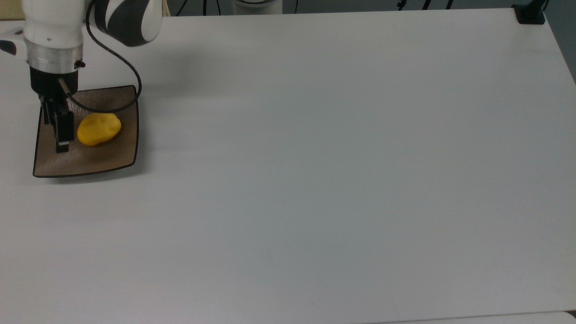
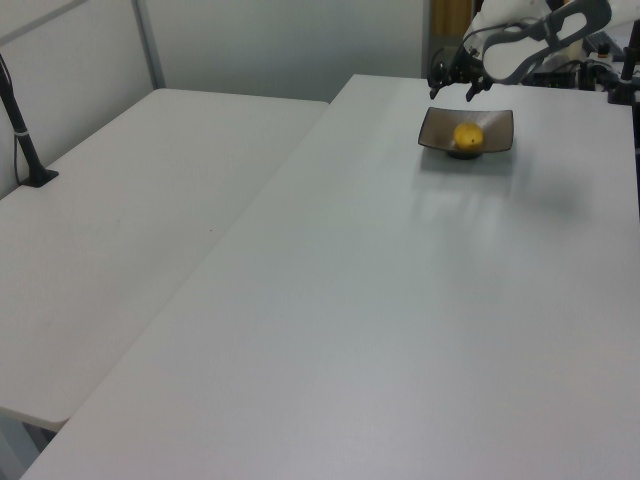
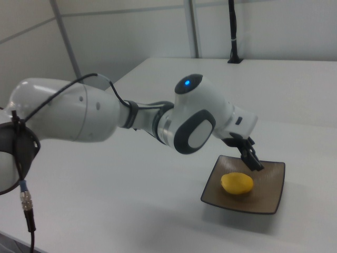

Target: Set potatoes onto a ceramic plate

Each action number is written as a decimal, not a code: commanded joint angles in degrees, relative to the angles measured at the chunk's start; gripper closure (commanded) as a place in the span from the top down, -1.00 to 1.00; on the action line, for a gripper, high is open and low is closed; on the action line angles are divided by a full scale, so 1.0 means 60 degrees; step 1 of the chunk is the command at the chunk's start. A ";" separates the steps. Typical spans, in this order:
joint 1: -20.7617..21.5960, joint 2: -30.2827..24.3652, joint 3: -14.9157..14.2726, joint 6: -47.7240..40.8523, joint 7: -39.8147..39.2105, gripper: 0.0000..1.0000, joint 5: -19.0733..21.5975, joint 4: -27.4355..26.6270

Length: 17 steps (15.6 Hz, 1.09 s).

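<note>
- In the right view the arm (image 3: 105, 113) is nearest, a big white shell with grey joint bands and a black cable looping over it; a blue light glows on the joint nearest the wrist
- Beyond the arm, the white table (image 1: 315, 180) runs wide and bare; in the left view a second white table (image 2: 120, 240) stands alongside on the left view's left, with a narrow seam between the two
- The ceramic plate (image 3: 268, 197) sits flat on the table, square and glossy brown with a thin dark rim; in the top view the ceramic plate (image 1: 90, 162) lies near the top view's left edge; in the left view the ceramic plate (image 2: 500, 125) is at the far end of the table
- The potatoes (image 3: 237, 183) are one yellow oval lump lying in the dished centre of the plate, free of the fingers; the top view puts the potatoes (image 1: 99, 128) slightly above the plate's middle; the left view shows the potatoes (image 2: 468, 137) as a small yellow spot on the brown
- The gripper (image 2: 452, 78) hangs above the plate's far edge in the left view with its two fingers spread apart and nothing between them; in the top view the gripper (image 1: 60, 128) points down just beside the lump, on the top view's left of it, not touching; in the right view one dark finger (image 3: 251, 156) reaches over the plate behind the lump
</note>
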 commanded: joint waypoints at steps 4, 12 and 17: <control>0.0408 -0.1821 0.0326 -0.3818 -0.1768 1.00 -0.0123 -0.0238; 0.1917 -0.3433 0.0939 -0.7893 -0.4004 1.00 -0.0167 -0.0238; 0.1962 -0.3990 0.2141 -0.9974 -0.6715 1.00 -0.0548 -0.0238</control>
